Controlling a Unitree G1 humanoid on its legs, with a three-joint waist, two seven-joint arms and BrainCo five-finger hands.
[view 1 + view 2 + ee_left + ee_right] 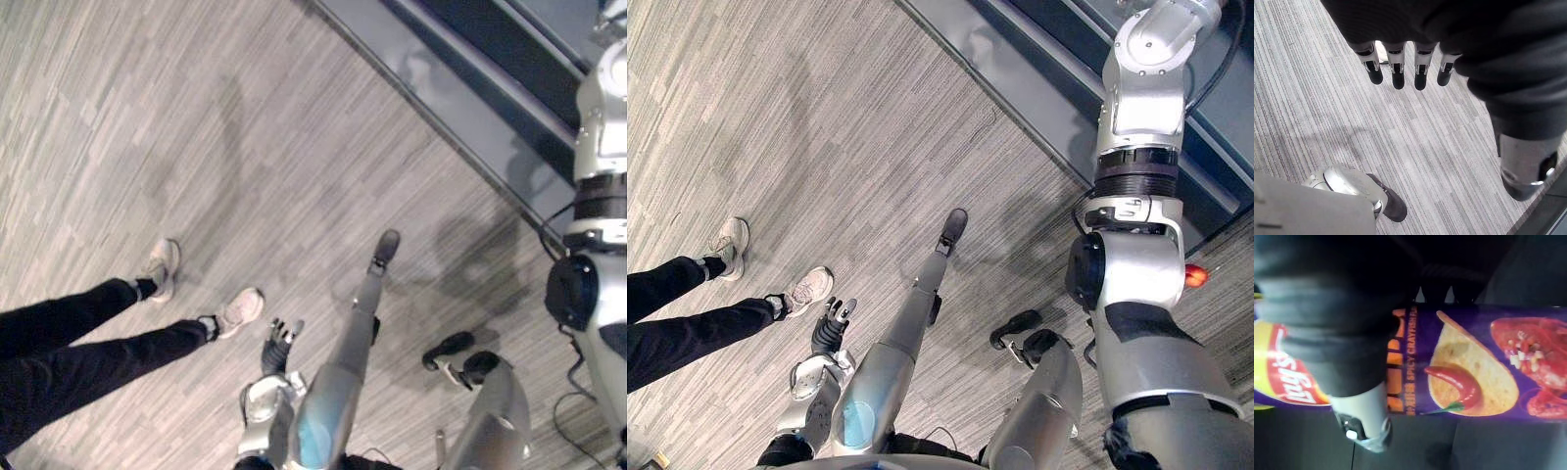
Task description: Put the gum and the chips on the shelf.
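A purple can of chips [1469, 362], printed with a crisp and a red chilli, lies across my right hand [1359, 411] in the right wrist view. The thumb curls over its front and dark fingers show behind its far edge. In the eye views my right arm [1136, 196] rises at the right towards the grey shelf unit [1019, 78]. My left hand [279, 343] hangs low over the carpet, and its fingers [1397, 73] are straight and hold nothing.
A person in black trousers [88, 333] and pale shoes [240, 311] stands on the striped grey carpet at the left, close to my left hand. The base of the shelf unit [470, 108] runs diagonally across the upper right.
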